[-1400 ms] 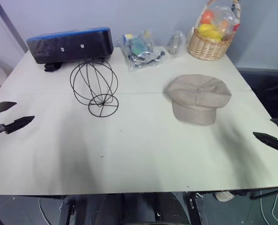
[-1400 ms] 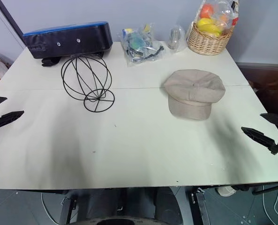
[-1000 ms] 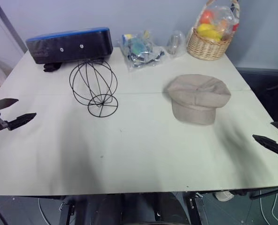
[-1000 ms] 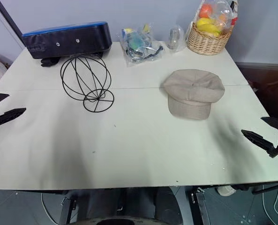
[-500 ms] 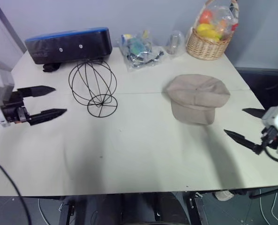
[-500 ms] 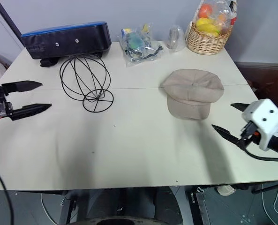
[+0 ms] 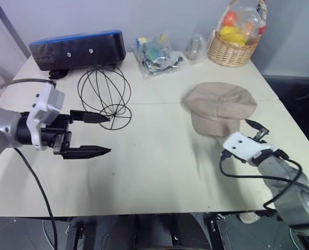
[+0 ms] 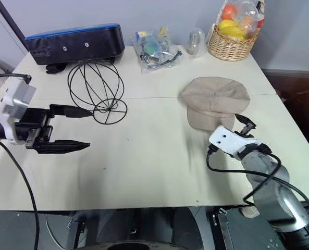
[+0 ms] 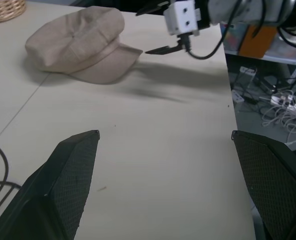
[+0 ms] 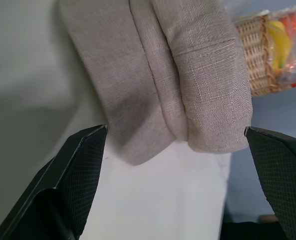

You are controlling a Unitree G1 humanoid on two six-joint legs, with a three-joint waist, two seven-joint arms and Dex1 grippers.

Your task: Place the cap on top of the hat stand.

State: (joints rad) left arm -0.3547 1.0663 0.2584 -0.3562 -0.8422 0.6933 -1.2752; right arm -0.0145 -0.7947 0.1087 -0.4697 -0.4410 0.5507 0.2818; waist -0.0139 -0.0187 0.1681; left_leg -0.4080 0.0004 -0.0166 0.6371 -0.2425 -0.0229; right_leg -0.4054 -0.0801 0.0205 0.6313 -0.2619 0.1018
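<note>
Both arms have swung inward over the table [image 7: 159, 172] since a second ago. The left gripper [image 7: 95, 134], fingers spread and empty, now hovers just short of the stand [image 7: 104, 96]. The right gripper [image 10: 175, 145], fingers wide apart, faces the brim of the cap [image 7: 219, 108], which lies flat on the table right of the stand. A basket [image 7: 232, 49] sits by the wall.

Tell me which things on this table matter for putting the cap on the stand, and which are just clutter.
Needed: cap; hat stand; left gripper; right gripper.

Clutter: blue-topped case; plastic bag of bits; fruit basket.
</note>
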